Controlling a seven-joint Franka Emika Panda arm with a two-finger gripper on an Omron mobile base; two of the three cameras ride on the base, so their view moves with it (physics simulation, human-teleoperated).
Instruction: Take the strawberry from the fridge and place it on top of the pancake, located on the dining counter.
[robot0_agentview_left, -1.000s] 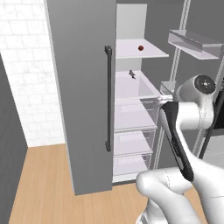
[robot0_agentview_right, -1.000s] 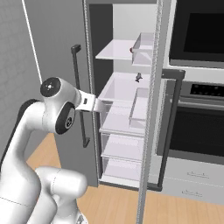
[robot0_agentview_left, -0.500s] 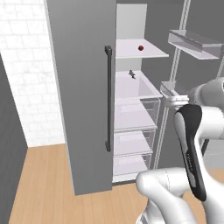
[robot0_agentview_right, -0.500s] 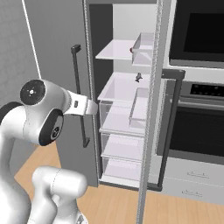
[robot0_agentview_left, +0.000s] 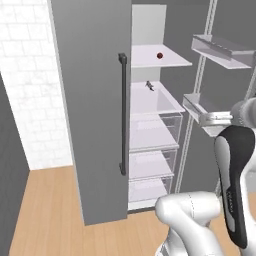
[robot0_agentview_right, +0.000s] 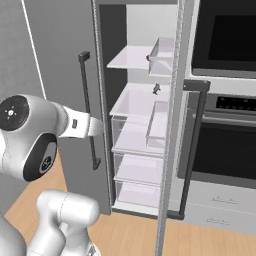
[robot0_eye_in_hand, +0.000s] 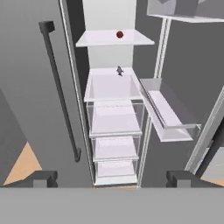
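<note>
The strawberry (robot0_agentview_left: 160, 55) is a tiny red berry lying on the top white shelf of the fridge (robot0_agentview_left: 90, 100), whose right door stands swung open. From the hand view the strawberry (robot0_eye_in_hand: 120, 34) sits high and straight ahead, far beyond my gripper (robot0_eye_in_hand: 113, 179). The gripper is open with nothing between its fingertips (robot0_eye_in_hand: 43, 178). In the right base view the strawberry (robot0_agentview_right: 148, 58) peeks out beside a door bin. The pancake and the dining counter are out of view.
A small grey object (robot0_agentview_left: 149, 85) rests on the second shelf, above clear drawers (robot0_agentview_left: 152, 135). The open door carries white bins (robot0_agentview_left: 206, 112). The closed left door has a long dark bar handle (robot0_agentview_left: 122, 115). A black wall oven (robot0_agentview_right: 225, 45) stands right of the fridge.
My arm has swung, its elbow moving outward and the hand drawing back a little from the fridge opening. The gripper stays open. Strawberry and fridge doors have not moved.
</note>
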